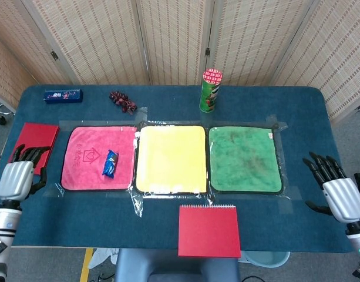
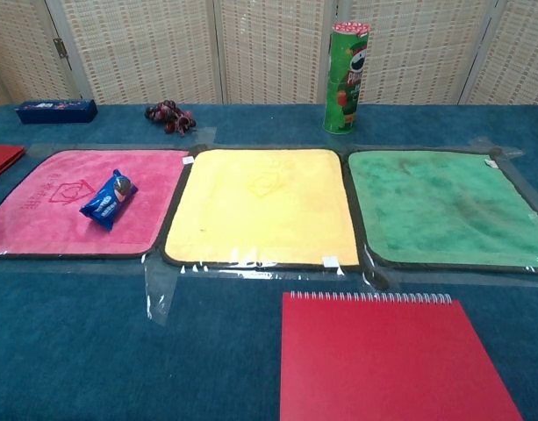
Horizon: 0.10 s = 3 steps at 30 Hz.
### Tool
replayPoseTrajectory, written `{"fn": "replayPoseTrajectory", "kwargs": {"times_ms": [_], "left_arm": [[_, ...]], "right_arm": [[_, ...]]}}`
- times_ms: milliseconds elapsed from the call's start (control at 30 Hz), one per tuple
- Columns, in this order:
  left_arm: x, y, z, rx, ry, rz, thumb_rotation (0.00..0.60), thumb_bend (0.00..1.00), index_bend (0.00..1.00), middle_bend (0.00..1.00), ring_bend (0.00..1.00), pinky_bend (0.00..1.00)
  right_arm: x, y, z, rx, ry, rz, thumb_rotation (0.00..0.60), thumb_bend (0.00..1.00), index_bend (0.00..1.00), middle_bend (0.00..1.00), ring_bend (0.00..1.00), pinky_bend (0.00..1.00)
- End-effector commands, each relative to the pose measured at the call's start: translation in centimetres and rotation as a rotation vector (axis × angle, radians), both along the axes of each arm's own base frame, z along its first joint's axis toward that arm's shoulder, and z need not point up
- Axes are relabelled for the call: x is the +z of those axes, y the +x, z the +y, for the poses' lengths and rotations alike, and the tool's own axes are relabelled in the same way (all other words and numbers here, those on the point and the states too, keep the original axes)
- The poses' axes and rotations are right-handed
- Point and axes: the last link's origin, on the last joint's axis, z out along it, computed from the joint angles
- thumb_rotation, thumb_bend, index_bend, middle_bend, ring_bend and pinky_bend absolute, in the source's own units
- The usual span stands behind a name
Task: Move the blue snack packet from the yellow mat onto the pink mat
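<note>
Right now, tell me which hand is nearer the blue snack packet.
Left. The left hand hovers just beyond the pink mat on which the blue snack packet lies; the right hand is past the green mat.

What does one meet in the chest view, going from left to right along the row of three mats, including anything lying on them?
pink mat → blue snack packet, lying on the pink mat's right part → yellow mat → green mat
</note>
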Motion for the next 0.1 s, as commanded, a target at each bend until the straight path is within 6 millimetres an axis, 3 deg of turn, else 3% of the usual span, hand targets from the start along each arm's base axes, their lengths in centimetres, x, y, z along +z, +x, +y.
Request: {"fn": "replayPoseTrajectory", "kwargs": {"times_ms": [33,100], "left_arm": [[-0.2,-1.4,-3.4,0.047,0.083,-0.003,0.6,0.72,0.19,0.23,0.17,0.0],[-0.3,-2.0,-4.9,0.059,0.122,-0.019,0.6,0.72,0.19,0.22,0.17,0.0]], "right_arm": [[-0.1,-0.1,0.4,-0.009,-0.006,-0.011,0.6,0.11,0.0,0.01,0.05,0.0],[-0.1,-0.1,0.8,-0.015,-0.015,-0.017,0.6,0.11,0.0,0.02,0.05,0.0]]}}
